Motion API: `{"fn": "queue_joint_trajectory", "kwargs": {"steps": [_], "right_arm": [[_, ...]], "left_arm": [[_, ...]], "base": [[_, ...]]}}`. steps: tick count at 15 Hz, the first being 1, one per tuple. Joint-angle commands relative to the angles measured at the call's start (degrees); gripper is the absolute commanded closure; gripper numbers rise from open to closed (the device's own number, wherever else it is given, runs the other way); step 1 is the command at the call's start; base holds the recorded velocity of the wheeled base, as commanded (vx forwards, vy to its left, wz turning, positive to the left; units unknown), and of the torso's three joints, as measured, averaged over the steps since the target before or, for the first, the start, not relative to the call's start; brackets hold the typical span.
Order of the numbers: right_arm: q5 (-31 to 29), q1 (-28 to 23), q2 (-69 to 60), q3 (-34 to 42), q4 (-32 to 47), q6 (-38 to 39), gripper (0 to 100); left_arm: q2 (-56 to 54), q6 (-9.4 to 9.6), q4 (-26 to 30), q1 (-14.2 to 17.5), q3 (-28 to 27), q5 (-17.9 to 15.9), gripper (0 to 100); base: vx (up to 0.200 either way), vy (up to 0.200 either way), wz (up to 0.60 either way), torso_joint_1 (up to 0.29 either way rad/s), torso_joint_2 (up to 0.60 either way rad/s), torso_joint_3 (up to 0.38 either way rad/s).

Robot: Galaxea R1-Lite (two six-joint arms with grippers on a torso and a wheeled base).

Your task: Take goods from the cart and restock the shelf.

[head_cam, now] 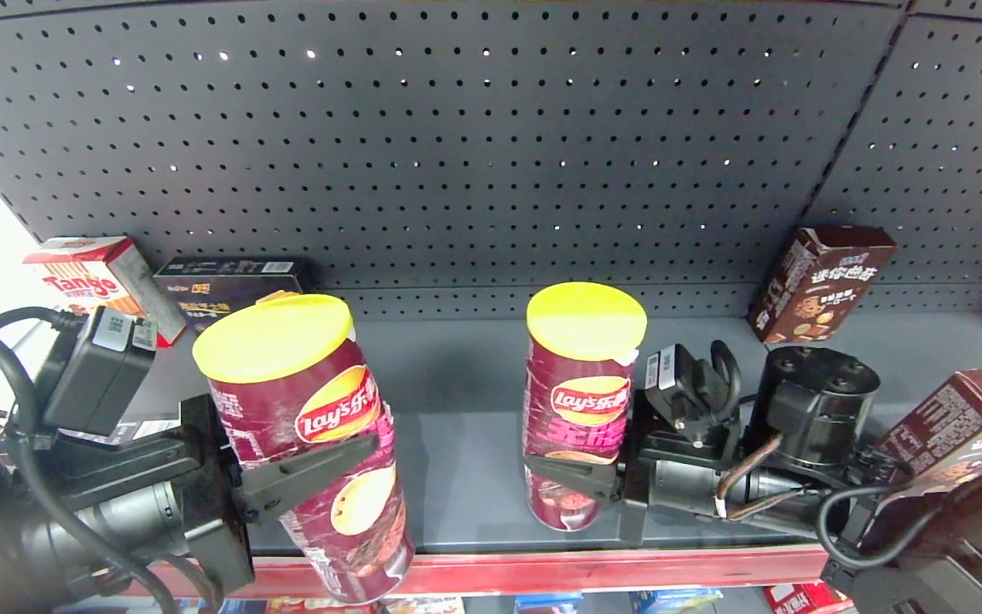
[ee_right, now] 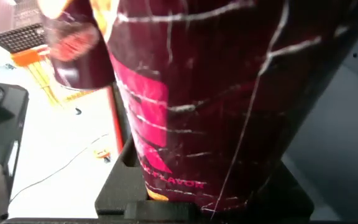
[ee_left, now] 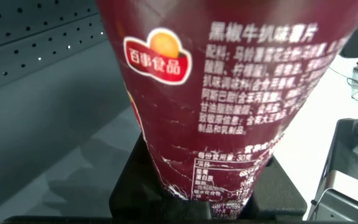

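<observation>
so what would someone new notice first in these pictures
Two tall maroon cardboard crisp canisters with yellow plastic lids stand out, each clamped in a black gripper. The left canister is tilted in the left gripper at the red front edge of the grey metal shelf; the right canister is upright in the right gripper over the shelf deck. At the back right, a brown cardboard biscuit box stands tilted by the dark perforated back panel.

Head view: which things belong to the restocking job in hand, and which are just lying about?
Job: left can in left hand; right can in right hand; shelf.
Lying about: red-and-white box; black box; upright brown box; near brown box.
</observation>
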Motion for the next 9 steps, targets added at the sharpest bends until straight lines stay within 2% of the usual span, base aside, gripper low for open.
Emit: {"fn": "queue_joint_trajectory", "kwargs": {"steps": [1, 7, 8, 9], "right_arm": [[0.01, -0.58, 2.47, -1.04, -0.09, 0.01, 100], [0.01, -1.72, 3.96, -2.54, 0.00, -0.34, 100], [0.01, -1.72, 3.87, -2.36, 0.00, -0.69, 0], [0.01, -1.72, 3.70, -2.27, 0.00, -0.87, 0]], "left_arm": [[0.15, -0.02, 0.00, 0.02, 0.00, -0.12, 100], [0.07, -0.02, -0.09, 0.02, 0.00, -0.03, 100], [0.07, -0.02, -0.09, 0.02, 0.00, -0.03, 100], [0.07, -0.02, -0.09, 0.02, 0.00, -0.03, 100]], "base": [[0.000, 0.000, 0.00, 0.000, 0.00, 0.000], [0.000, 0.000, 0.00, 0.000, 0.00, 0.000], [0.000, 0.000, 0.00, 0.000, 0.00, 0.000], [0.000, 0.000, 0.00, 0.000, 0.00, 0.000]]}}
